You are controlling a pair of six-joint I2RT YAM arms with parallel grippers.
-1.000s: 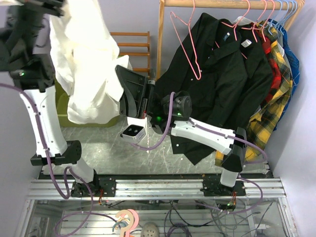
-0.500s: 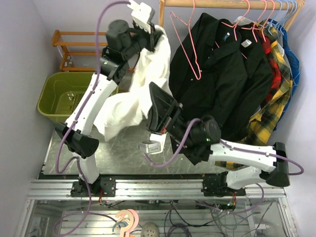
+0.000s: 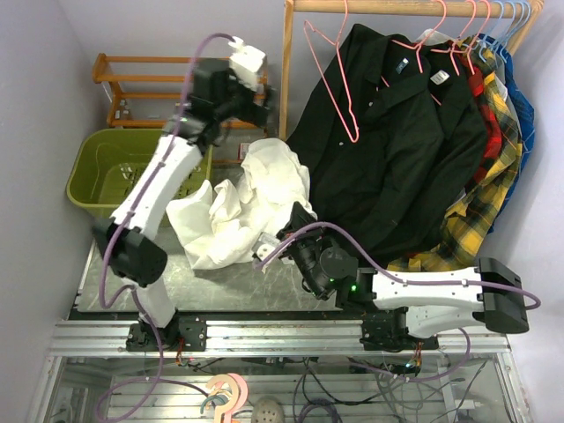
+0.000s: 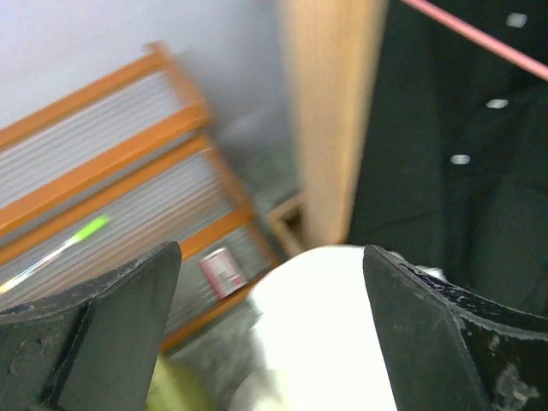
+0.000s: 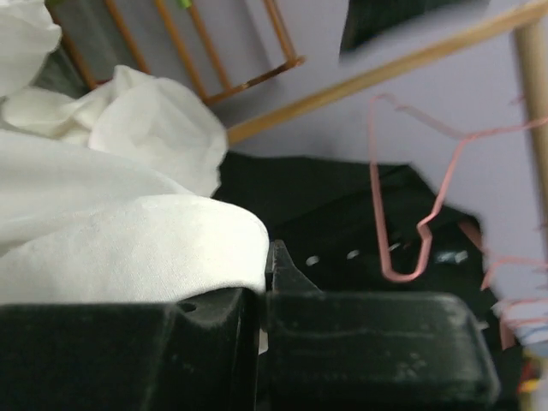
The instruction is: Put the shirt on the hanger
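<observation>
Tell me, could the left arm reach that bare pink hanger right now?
Probably yes: the left gripper is open, empty and raised beside the wooden post, with the hanger hanging bare just past it. The post may crowd it.

Bright, even light; both wrist views blurred, overhead view sharp

A black shirt (image 3: 405, 150) hangs right of a green bin (image 3: 95, 181).

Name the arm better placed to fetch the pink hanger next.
Left. The left gripper is open, empty and raised beside the rack post, close to the hanger. The right gripper sits low and appears shut on the shirt.
</observation>
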